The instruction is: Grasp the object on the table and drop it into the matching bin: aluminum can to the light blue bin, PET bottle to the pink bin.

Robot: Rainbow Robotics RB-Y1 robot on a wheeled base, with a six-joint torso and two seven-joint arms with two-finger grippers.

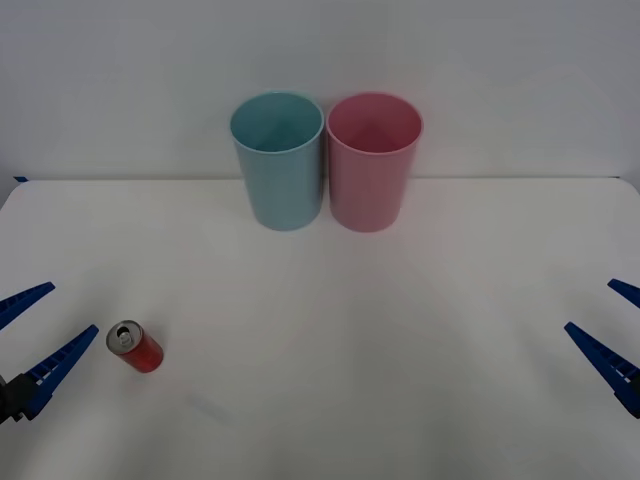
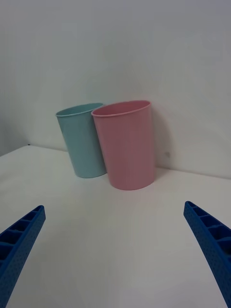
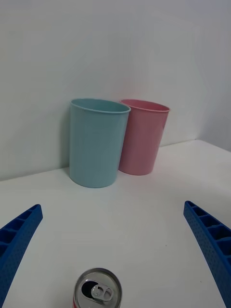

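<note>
A small red aluminum can [image 1: 136,347] with a silver top stands upright on the white table [image 1: 350,330] at the near left. Its silver top [image 3: 97,289] faces up; my left gripper [image 1: 40,325] is open just left of it, not touching. In the left wrist view the can sits between and ahead of the spread blue fingers [image 3: 17,243]. The light blue bin [image 1: 278,160] and the pink bin [image 1: 372,160] stand side by side at the table's back. My right gripper [image 1: 615,330] hangs open at the near right edge.
A plain white wall rises behind the bins. Both bins [image 2: 84,139] [image 2: 126,144] stand upright and touching or nearly so. The table's back edge runs just behind them.
</note>
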